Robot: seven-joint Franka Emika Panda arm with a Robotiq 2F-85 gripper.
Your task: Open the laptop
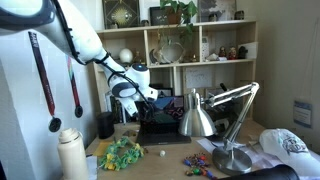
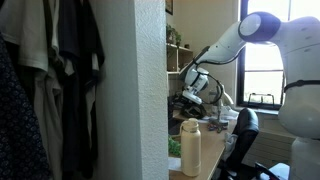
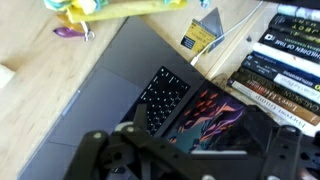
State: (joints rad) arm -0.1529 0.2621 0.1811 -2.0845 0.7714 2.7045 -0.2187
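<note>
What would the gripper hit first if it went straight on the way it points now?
Probably the laptop, around its keyboard; the wrist view looks down right onto it, though depth is unclear.

Wood desk (image 3: pixel 40 70): laptop (image 1: pixel 160 128) directly under claw (image 1: pixel 152 97). Silver lamp (image 1: pixel 232 158) base beside claw. Yellow-green toy (image 1: pixel 122 153) near. White bottle (image 1: pixel 72 152) well apart, desk edge.

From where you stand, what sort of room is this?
Probably a home study: a wooden desk with a laptop and silver desk lamp, shelves of ornaments behind, clothes hanging nearby.
</note>
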